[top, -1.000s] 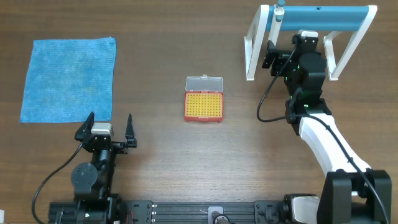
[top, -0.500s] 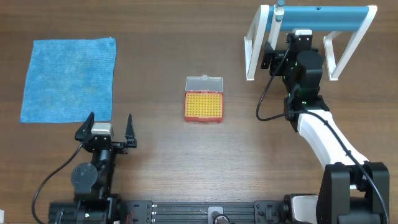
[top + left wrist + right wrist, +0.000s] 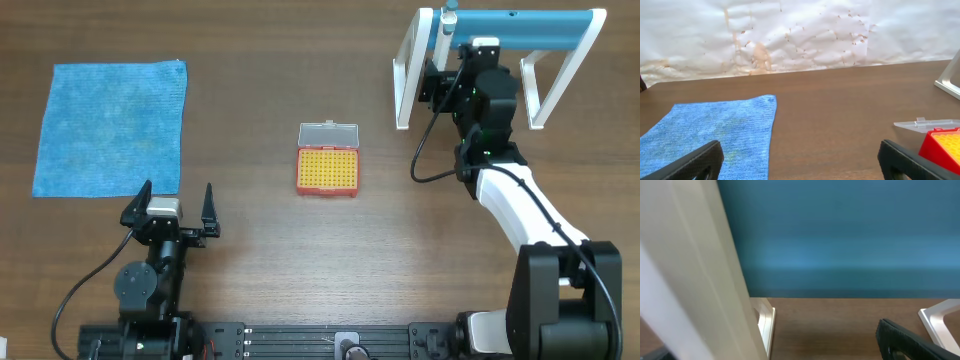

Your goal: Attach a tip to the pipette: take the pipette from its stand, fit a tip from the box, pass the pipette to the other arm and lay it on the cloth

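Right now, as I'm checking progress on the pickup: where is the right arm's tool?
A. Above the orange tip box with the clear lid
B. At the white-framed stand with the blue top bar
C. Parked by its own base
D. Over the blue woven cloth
B: the top view puts the right tool at the white-framed stand with the blue top bar, and that bar looms close in the right wrist view.

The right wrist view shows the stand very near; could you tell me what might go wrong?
The right gripper sits close to the white upright of the blue-barred stand; a finger could catch it and shove the frame. The pale pipette sits beside that upright, so a grasp may land crooked.
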`<state>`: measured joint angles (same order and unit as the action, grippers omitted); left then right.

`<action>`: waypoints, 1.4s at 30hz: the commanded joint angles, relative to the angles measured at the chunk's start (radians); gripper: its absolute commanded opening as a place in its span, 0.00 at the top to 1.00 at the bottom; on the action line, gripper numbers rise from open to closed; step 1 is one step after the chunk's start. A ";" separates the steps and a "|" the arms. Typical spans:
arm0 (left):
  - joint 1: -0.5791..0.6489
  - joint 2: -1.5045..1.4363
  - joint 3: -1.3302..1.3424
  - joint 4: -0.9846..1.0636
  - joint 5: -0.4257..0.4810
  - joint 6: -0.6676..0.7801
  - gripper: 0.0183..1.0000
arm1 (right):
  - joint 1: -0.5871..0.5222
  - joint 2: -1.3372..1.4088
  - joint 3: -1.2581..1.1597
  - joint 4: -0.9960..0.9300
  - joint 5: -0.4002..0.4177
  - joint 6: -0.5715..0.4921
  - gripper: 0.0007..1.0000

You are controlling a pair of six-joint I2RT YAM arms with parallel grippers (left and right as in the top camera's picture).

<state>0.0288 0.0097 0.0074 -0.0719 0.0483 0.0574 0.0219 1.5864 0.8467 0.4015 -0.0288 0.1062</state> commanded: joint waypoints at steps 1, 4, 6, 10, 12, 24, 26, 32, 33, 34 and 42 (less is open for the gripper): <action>-0.003 -0.006 -0.002 -0.007 -0.011 -0.009 0.00 | 0.007 0.024 0.031 0.005 -0.010 -0.015 0.00; -0.003 -0.006 -0.002 -0.007 -0.011 -0.009 0.00 | 0.007 0.027 0.031 0.005 -0.010 -0.015 0.01; -0.003 -0.006 -0.002 -0.007 -0.011 -0.009 0.00 | 0.007 0.030 0.035 0.006 -0.010 -0.015 0.00; -0.003 -0.006 -0.002 -0.007 -0.011 -0.009 0.00 | 0.007 0.046 0.055 0.006 -0.010 -0.015 0.01; -0.003 -0.006 -0.002 -0.007 -0.011 -0.009 0.00 | 0.007 0.051 0.057 0.006 -0.010 -0.015 0.01; -0.003 -0.006 -0.002 -0.007 -0.011 -0.009 0.00 | 0.007 0.056 0.058 0.005 -0.010 -0.014 0.37; -0.003 -0.006 -0.002 -0.007 -0.011 -0.009 0.00 | 0.008 0.056 0.059 0.007 -0.010 -0.014 0.85; -0.003 -0.006 -0.002 -0.007 -0.011 -0.009 0.00 | 0.013 0.056 0.059 0.013 -0.010 -0.014 0.92; -0.003 -0.006 -0.002 -0.007 -0.011 -0.009 0.00 | 0.014 0.056 0.059 0.013 -0.010 -0.014 0.92; -0.003 -0.006 -0.002 -0.007 -0.011 -0.009 0.00 | 0.014 0.056 0.059 0.013 -0.010 -0.014 0.92; -0.003 -0.006 -0.002 -0.007 -0.011 -0.009 0.00 | 0.014 0.018 0.059 0.012 -0.010 -0.014 0.92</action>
<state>0.0288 0.0097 0.0074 -0.0719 0.0483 0.0574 0.0292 1.6363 0.8806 0.4049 -0.0326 0.0921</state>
